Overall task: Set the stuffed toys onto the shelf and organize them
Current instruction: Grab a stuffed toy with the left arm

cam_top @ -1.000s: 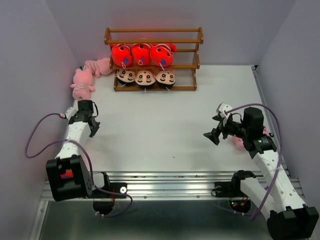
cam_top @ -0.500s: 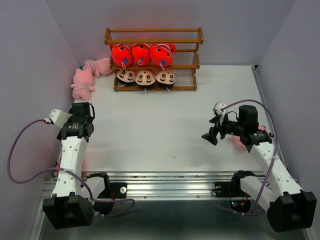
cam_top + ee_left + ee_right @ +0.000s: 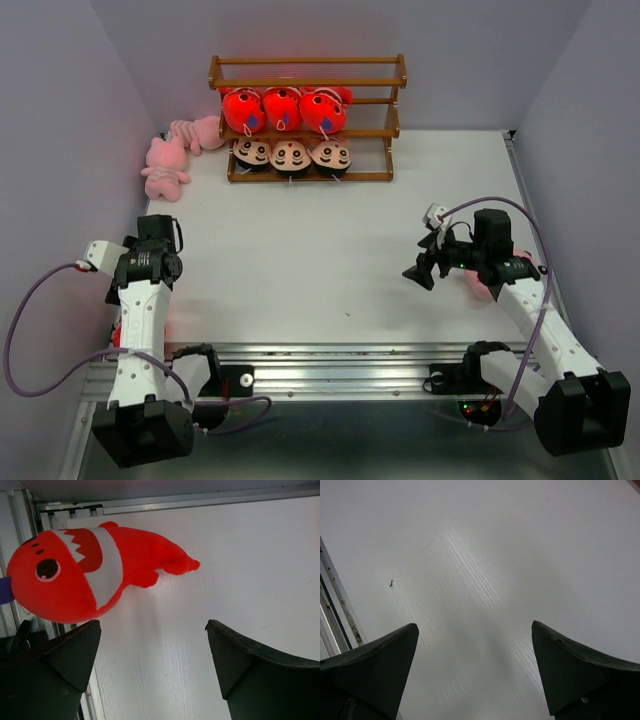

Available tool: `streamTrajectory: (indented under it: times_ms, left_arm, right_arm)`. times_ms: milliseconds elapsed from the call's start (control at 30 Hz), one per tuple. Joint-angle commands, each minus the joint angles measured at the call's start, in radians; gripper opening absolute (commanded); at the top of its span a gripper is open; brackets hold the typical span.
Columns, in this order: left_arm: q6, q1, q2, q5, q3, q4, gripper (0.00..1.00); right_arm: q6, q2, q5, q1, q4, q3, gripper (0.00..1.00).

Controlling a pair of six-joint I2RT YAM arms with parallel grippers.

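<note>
I'm seeing the left jaws hanging wide open and empty. The red-orange fish (image 3: 85, 572) is lying on the desk (image 3: 250, 555) by its near-left edge, just ahead-left of them. Its long axis is running along their closing line, tail inward. The left arm is sitting nearer; the right jaws are gaping empty too.

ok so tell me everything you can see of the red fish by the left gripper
The red-orange fish plush lies on its side on the white table, head by the metal rail, tapered tail pointing away. Fleecy-looking fabric; a white band, zigzag-edged against a darker red patch; a round dark eye ringed pale; a stubby fin. Something purple shows at its head. The left gripper stands open beside it, not gripping it.
</note>
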Motion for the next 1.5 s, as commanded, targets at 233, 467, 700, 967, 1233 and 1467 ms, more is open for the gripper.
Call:
streamTrajectory:
  times_ms: [233, 467, 700, 967, 1233, 1467]
  left_arm:
    - [0.038, 0.279, 0.159, -0.027, -0.043, 0.06, 0.99]
    - [-0.057, 0.282, 0.098, -0.001, -0.049, -0.005, 0.99]
    - [-0.16, 0.282, 0.056, 0.014, -0.063, -0.089, 0.99]
    - [-0.235, 0.291, 0.06, -0.015, -0.044, -0.146, 0.97]
    - [-0.26, 0.388, 0.099, -0.058, -0.057, -0.137, 0.95]
    - [-0.126, 0.419, 0.148, 0.029, -0.136, 0.03, 0.91]
  right_arm:
    - [-0.009, -0.014, -0.005, -0.005, 0.029, 0.008, 1.0]
    - [-0.011, -0.008, -0.005, -0.005, 0.03, 0.008, 1.0]
    - [-0.008, 0.006, -0.007, -0.005, 0.03, 0.014, 1.0]
    - [0.0, 0.009, -0.019, -0.005, 0.03, 0.017, 1.0]
    - [0.004, -0.005, -0.024, -0.005, 0.03, 0.015, 1.0]
    - [0.004, -0.022, -0.016, -0.005, 0.029, 0.012, 1.0]
